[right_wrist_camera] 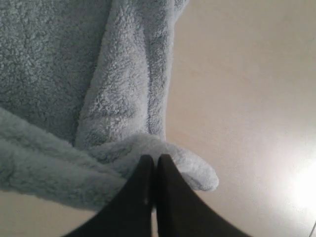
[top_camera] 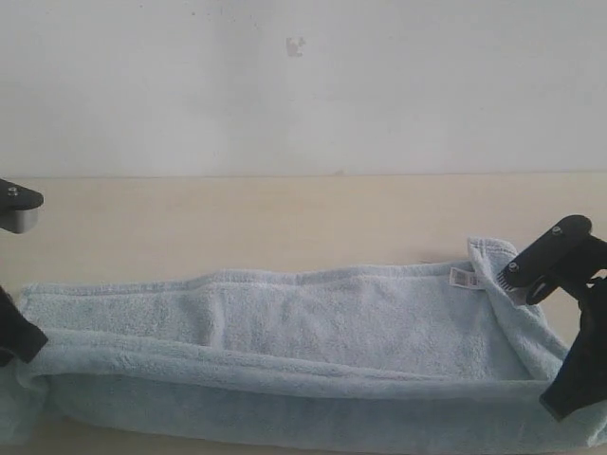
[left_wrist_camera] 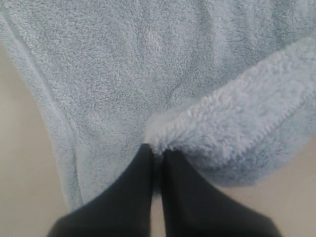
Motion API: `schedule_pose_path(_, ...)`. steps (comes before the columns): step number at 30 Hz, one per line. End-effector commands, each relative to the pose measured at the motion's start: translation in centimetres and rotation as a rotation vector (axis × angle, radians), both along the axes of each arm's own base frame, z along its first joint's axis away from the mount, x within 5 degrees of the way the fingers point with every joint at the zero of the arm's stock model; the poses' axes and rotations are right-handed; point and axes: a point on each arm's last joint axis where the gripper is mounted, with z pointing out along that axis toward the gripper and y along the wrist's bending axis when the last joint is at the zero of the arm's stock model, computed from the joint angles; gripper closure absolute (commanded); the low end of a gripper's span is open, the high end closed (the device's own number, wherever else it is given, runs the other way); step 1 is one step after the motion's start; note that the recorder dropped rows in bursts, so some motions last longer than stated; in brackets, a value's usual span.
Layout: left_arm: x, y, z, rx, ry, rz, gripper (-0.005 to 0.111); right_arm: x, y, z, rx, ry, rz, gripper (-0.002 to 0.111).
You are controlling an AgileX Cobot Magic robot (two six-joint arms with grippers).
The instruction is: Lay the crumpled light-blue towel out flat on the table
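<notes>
- The black two-fingered left gripper [left_wrist_camera: 156, 150] has its jaws pressed together on a plump fold of the large pale light-blue terry-cloth towel [top_camera: 313, 322]. The fold bulges just beyond the tips.
- The black right gripper [right_wrist_camera: 152, 160] likewise pinches the cloth, jaws tight on a rolled end piece, with bare tabletop just beside it.
- Outward from both grips, the towel runs as one long band along the edge of the wide pale beige wood-grain table [top_camera: 285, 204] nearest the exterior camera. It reaches almost from the left corner to the right corner.
- Done, as I judge it: the crumple is drawn out lengthwise, stretched between the two arms.
- Not done: the band is doubled. Its long near side is rolled up in a thick ridge, and at the right end a flap stands folded inward beside the small white tag [top_camera: 462, 277].
- Left to do, in my judgement: open the long fold so a single layer lies on the wood, lay the right-end flap down, then let go.
- Bare tabletop shows between the towel and the far edge, likely room enough for the fold to open that way.
</notes>
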Motion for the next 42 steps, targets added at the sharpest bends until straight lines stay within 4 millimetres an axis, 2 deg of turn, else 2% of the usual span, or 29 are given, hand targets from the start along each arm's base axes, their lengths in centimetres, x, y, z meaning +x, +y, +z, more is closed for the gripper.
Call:
schedule_pose_path(1, 0.0, -0.2, -0.1, -0.006, 0.0, -0.007, 0.103, 0.0, -0.2, 0.0, -0.003, -0.004, 0.011, 0.108)
schedule_pose_path(7, -0.1, -0.2, -0.1, -0.006, 0.003, -0.007, 0.103, 0.0, -0.2, 0.0, -0.01, 0.002, 0.027, 0.108)
schedule_pose_path(11, -0.1, -0.2, -0.1, -0.003, 0.005, -0.015, 0.097, 0.0, -0.2, 0.0, -0.01, 0.001, 0.027, 0.092)
schedule_pose_path(15, -0.1, -0.2, -0.1, -0.002, 0.005, -0.021, 0.072, 0.0, -0.2, 0.0, -0.011, 0.0, 0.026, 0.065)
schedule_pose_path(17, -0.1, -0.2, -0.1, -0.002, 0.005, -0.021, 0.057, 0.0, -0.2, 0.0, -0.011, 0.0, 0.026, 0.056)
schedule_pose_path(20, -0.1, -0.3, -0.1, -0.018, 0.005, 0.006, 0.039, 0.1, -0.1, 0.0, -0.004, -0.006, 0.023, 0.054)
schedule_pose_path(23, -0.1, -0.5, -0.1, -0.043, 0.004, 0.015, 0.033, 0.2, 0.0, 0.0, 0.01, -0.019, 0.028, 0.054)
schedule_pose_path(29, 0.4, -0.6, 0.3, -0.062, -0.063, 0.017, 0.033, 0.6, 0.4, 0.2, 0.088, -0.084, -0.034, 0.054)
schedule_pose_path(33, 0.9, -1.2, 3.1, -0.178, -0.224, 0.055, 0.035, 1.2, 0.2, 1.6, 0.101, -0.22, -0.086, 0.054)
schedule_pose_path(35, 0.8, -1.5, 4.5, -0.243, -0.301, 0.077, 0.053, 1.7, 0.3, 2.3, 0.125, -0.267, -0.107, 0.056)
schedule_pose_path(36, 0.7, -1.6, 5.0, -0.264, -0.331, 0.08, 0.07, 2.0, 0.6, 2.4, 0.146, -0.279, -0.096, 0.063)
schedule_pose_path(38, 0.8, -1.8, 5.1, -0.272, -0.342, 0.055, 0.1, 2.9, 0.9, 2.4, 0.182, -0.291, -0.097, 0.083)
schedule_pose_path(40, 1.0, -1.9, 4.8, -0.266, -0.335, 0.002, 0.102, 4.0, 0.2, 2.1, 0.227, -0.28, -0.186, 0.091)
schedule_pose_path(41, 1.4, -2.1, 4.1, -0.26, -0.315, -0.031, 0.102, 5.2, -1.2, 1.8, 0.277, -0.244, -0.282, 0.091)
schedule_pose_path(42, 1.6, -2.2, 3.7, -0.25, -0.299, -0.045, 0.102, 5.7, -1.7, 1.5, 0.309, -0.216, -0.308, 0.089)
